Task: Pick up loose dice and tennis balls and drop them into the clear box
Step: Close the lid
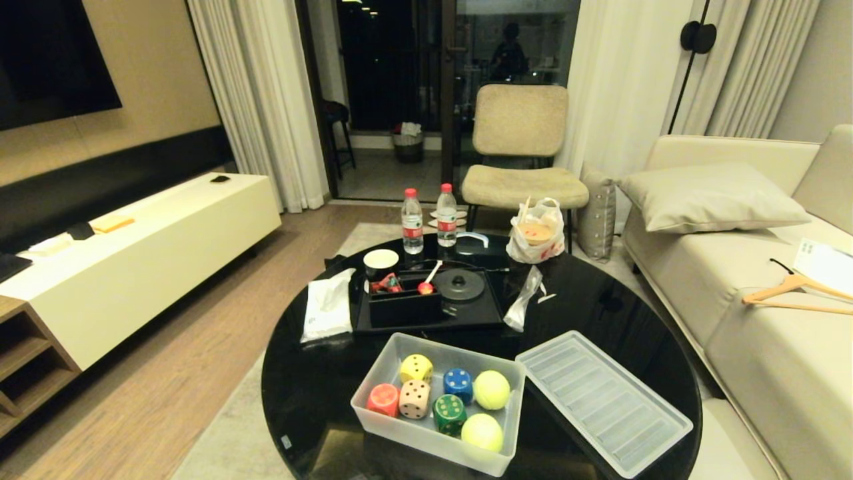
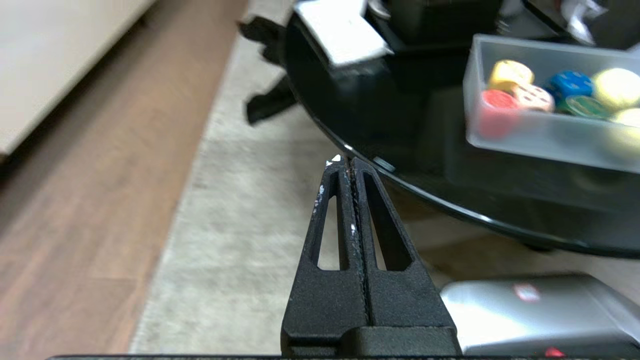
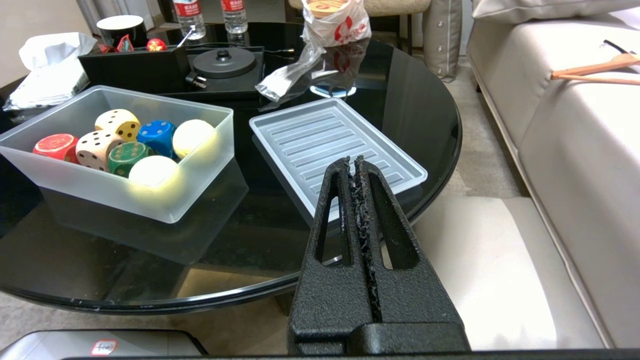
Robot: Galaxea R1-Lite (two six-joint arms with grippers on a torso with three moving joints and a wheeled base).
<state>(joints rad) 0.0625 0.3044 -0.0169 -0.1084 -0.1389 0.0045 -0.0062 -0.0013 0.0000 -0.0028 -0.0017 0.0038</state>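
Note:
The clear box (image 1: 373,423) (image 2: 525,142) (image 3: 210,125) stands on the near part of the round black table (image 1: 600,313). Inside it lie several dice: yellow (image 1: 416,368), red (image 1: 383,400), tan (image 1: 414,399), blue (image 1: 458,385) and green (image 1: 450,413). Two tennis balls (image 1: 492,389) (image 1: 482,432) rest at the box's right side. No die or ball shows loose on the table. My left gripper (image 2: 348,161) is shut and empty, low beside the table's left edge over the rug. My right gripper (image 3: 353,161) is shut and empty, before the table's near right edge. Neither arm shows in the head view.
The box's ribbed lid (image 1: 603,400) (image 3: 335,137) lies flat right of the box. Behind stand a black tray with a small black box (image 1: 406,307), a tissue pack (image 1: 328,312), two water bottles (image 1: 412,221), a white cup (image 1: 381,261) and a food bag (image 1: 536,232). A sofa (image 1: 766,320) runs along the right.

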